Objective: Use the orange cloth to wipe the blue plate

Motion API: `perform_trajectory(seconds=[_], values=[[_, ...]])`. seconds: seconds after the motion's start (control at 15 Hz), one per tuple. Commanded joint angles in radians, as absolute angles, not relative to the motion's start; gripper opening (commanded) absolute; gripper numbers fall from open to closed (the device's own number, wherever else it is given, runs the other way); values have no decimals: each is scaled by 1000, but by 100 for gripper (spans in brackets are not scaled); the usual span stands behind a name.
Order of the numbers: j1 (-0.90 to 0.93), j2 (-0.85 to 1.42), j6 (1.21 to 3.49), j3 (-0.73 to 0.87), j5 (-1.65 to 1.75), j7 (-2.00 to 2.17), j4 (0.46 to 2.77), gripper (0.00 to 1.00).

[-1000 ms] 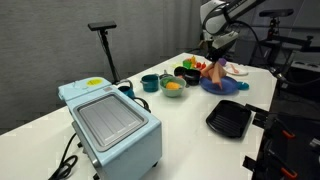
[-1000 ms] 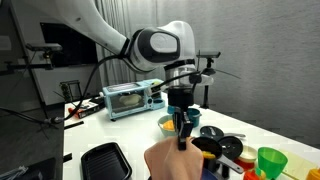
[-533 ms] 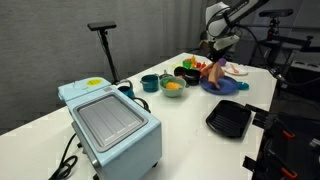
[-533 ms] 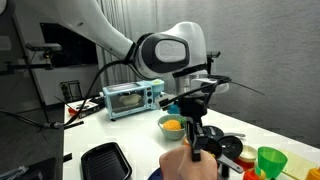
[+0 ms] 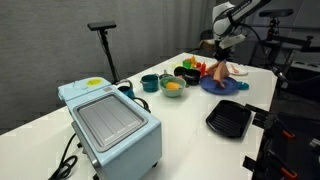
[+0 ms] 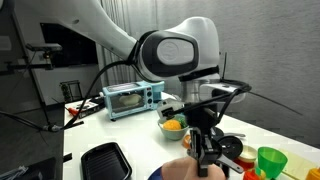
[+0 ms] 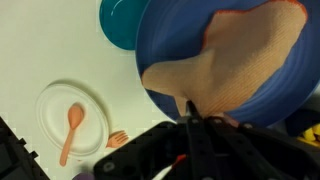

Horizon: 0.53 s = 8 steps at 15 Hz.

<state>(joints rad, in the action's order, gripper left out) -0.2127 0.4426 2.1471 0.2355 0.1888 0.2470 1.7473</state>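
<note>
Cloth [image 7: 245, 60] hangs down over the plate [image 7: 170, 28], one corner pinched between the gripper [image 7: 193, 125] jaws, closed tight above the plate; bowl [image 7: 118, 20] beside it.

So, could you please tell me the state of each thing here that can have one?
gripper: shut on the orange cloth.
orange cloth: pinched at one edge, the rest hanging down over the blue plate.
blue plate: lying flat, partly covered by the orange cloth.
toaster oven: door shut.
black tray: lying flat, empty.
small teal bowl: upright, empty.
</note>
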Motion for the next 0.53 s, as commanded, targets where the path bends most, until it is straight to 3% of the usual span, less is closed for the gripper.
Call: perform_trajectory(seconds=[0.0,0.47], values=[[-207,445,2145,243,184,243,1744,3],[-227,469,2145,217,118,207,1739,1]])
